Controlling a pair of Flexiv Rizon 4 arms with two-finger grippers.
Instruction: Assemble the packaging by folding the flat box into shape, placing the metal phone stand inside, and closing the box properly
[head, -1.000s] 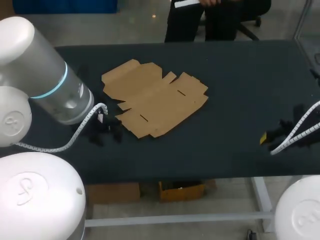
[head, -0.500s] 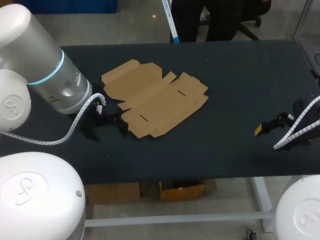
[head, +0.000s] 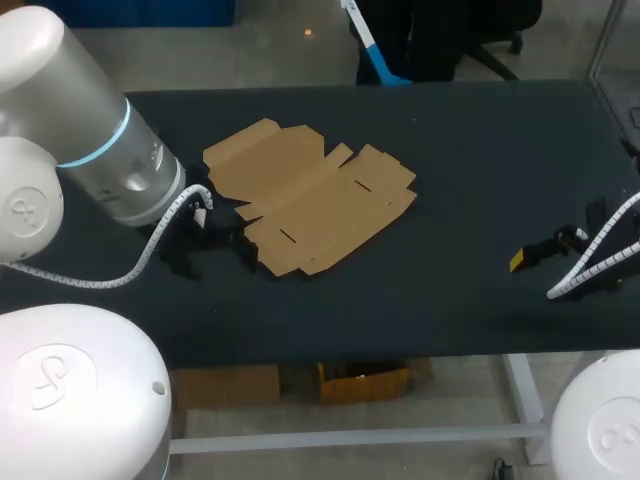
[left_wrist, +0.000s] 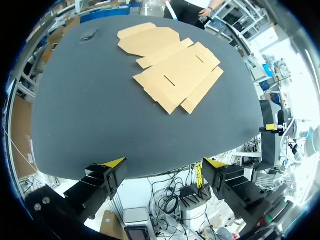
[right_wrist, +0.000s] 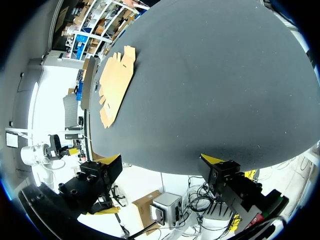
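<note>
- Since the cardboard box (head: 310, 195) lies fully flat on the table (head: 480, 150) with every flap spread out, you are at the very first step. No fold is made yet.
- Box position: left of the table's middle, toward the far side, nothing resting on it.
- Left gripper (left_wrist: 165, 167): fingers wide apart with nothing between them. It sits well above the table near the box's closest left corner and points at the sheet. The left wrist view shows a clear gap between fingers and card.
- Right gripper (right_wrist: 160, 160): also spread and empty, over the table's right side, well apart from the box.
- Phone stand: you cannot pick it out for certain. A small dark lump (left_wrist: 90, 34) sits near the far corner beyond the box, too indistinct to name.
- Next move, as a judgement: bring the left gripper onto an outer flap and work a finger under its edge to lift it along the crease.
- Thin card lying flat offers little to grab and will likely slide, so expect to bring the right arm across to pin the middle panel first.
</note>
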